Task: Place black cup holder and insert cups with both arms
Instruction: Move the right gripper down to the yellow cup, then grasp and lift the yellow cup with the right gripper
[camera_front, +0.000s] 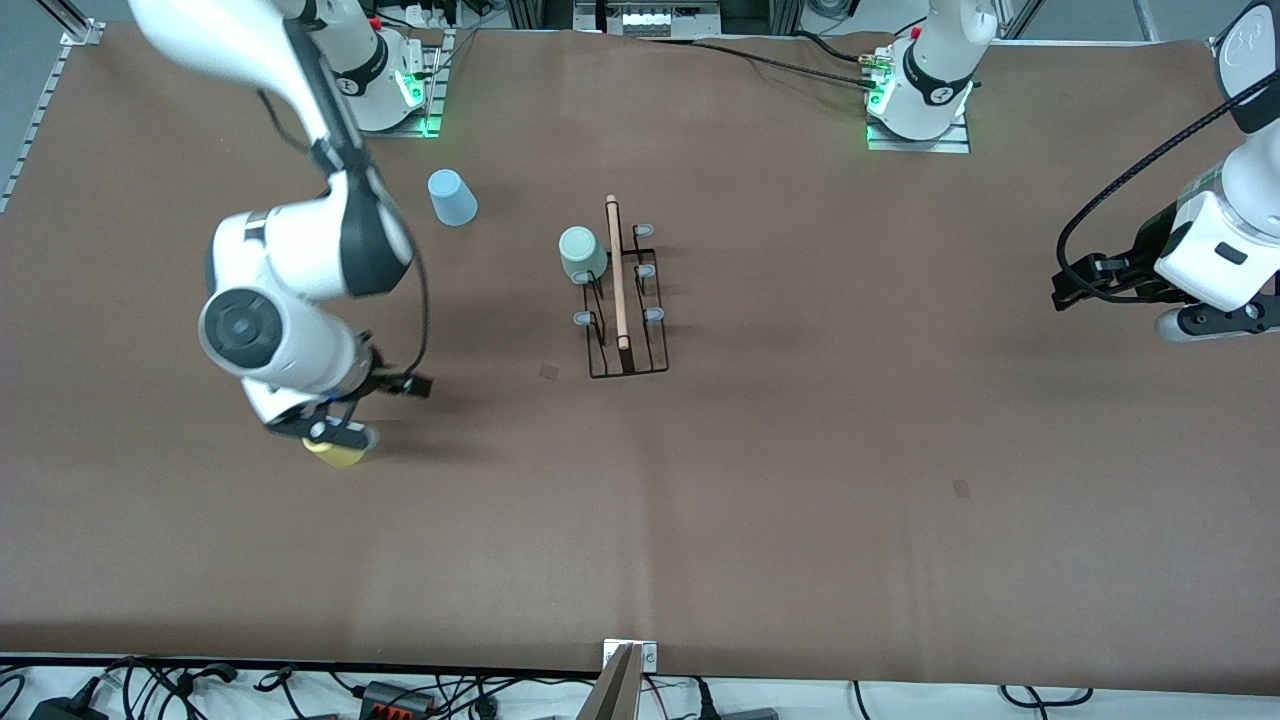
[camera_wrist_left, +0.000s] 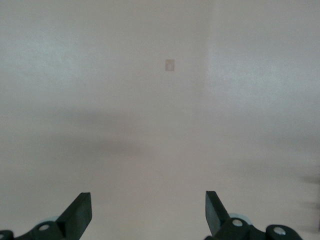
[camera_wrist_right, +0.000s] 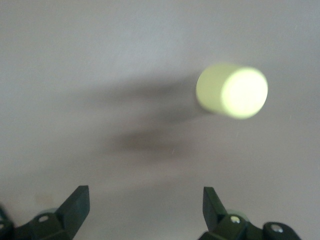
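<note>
rack (camera_front: 627, 300) upright mid-table | mint cup (camera_front: 581, 254) on peg | blue cup (camera_front: 452, 197), yellow cup (camera_front: 338, 452) inverted

One cup (camera_front: 582, 254) on the cup holder (camera_front: 626, 300)

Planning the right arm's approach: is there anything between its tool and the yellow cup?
Nothing. In the right wrist view only bare brown table separates the open right tool from the upside-down yellow plastic cup.

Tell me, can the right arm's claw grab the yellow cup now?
Probably yes: the right claw hangs open above the yellow cup, which stands upside down on bare table with nothing in between.
</note>
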